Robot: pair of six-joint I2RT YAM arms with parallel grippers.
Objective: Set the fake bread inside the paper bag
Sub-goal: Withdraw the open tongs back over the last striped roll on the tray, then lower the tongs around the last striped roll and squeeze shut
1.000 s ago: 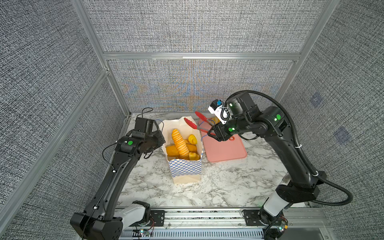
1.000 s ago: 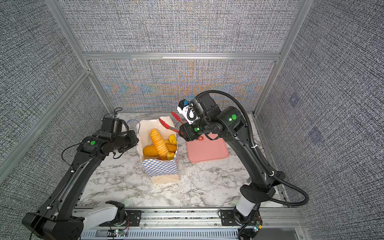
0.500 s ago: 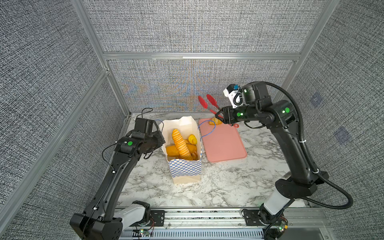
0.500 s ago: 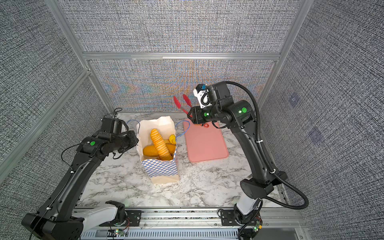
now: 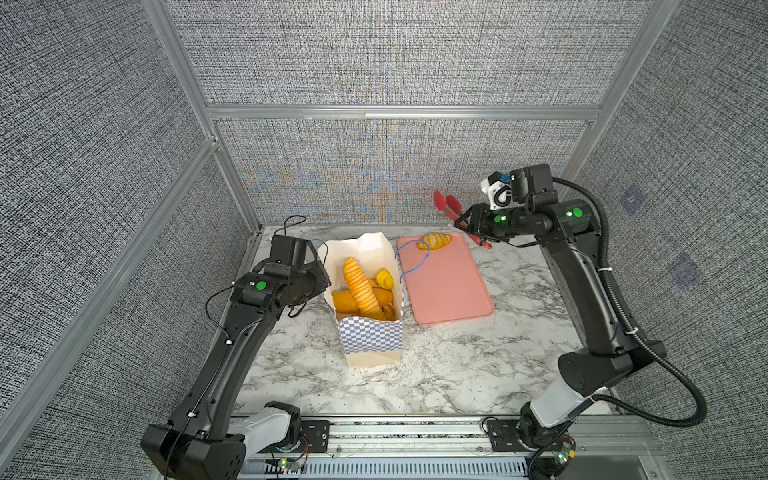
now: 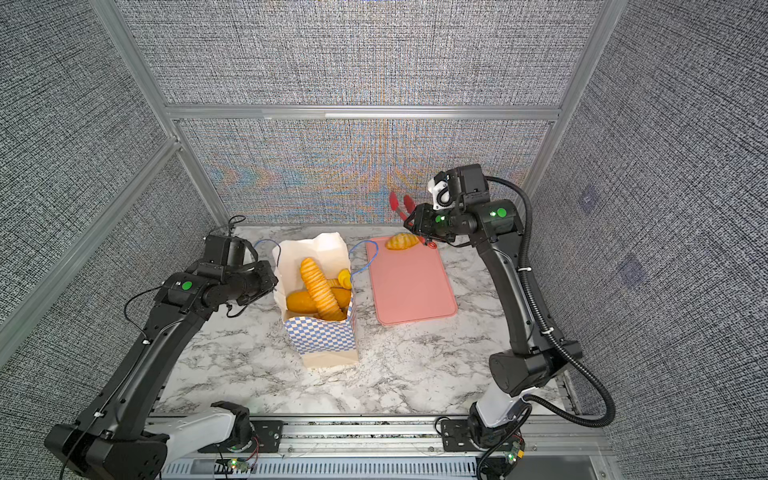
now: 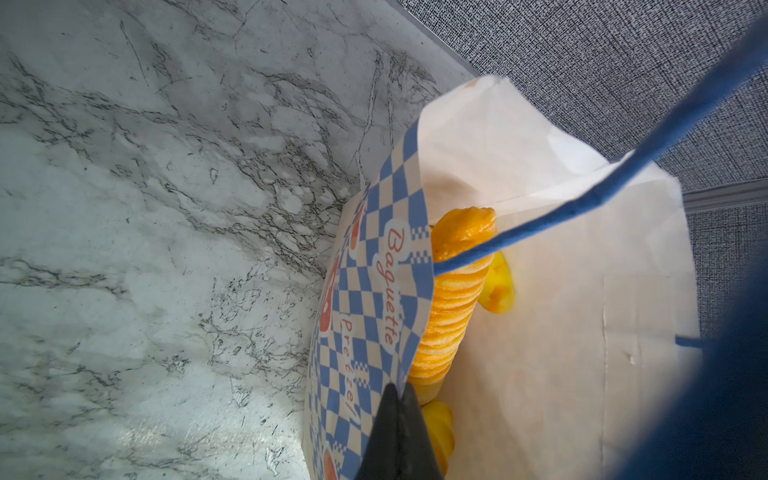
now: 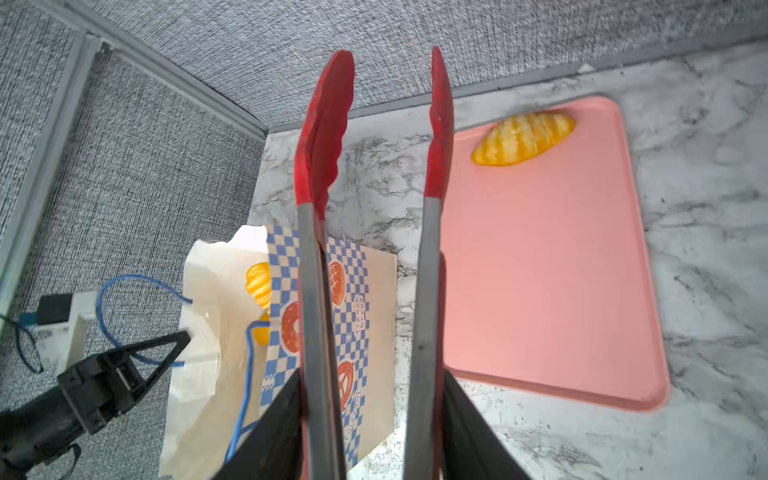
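The one marble table [image 5: 436, 374] is carrying everything, and two black arms are working over it. One flat pink tray [image 5: 446, 286] is lying on the right, and just beside it one paper bag [image 5: 370, 340] is standing upright with its mouth open and two blue cord handles [image 5: 415, 266] hanging out, one drooping over the tray's edge. The left gripper [image 7: 397, 388] is pinching the bag's checkered rim, jaws fully closed on the paper. The right gripper [image 8: 372, 376] is clasping one pair of red tongs [image 8: 324, 137] by their metal arms, partly closed around them, the two red blades standing apart and hovering above the tray's far end, near the back wall. As for the fake bread, I am counting at least three pieces in the bag: one ridged baguette [image 5: 361, 289] leaning across an oval loaf [image 5: 345, 301], with a small yellow roll [image 5: 385, 278] beside them. Exactly one loaf [image 5: 434, 241] is lying on the tray's far edge.
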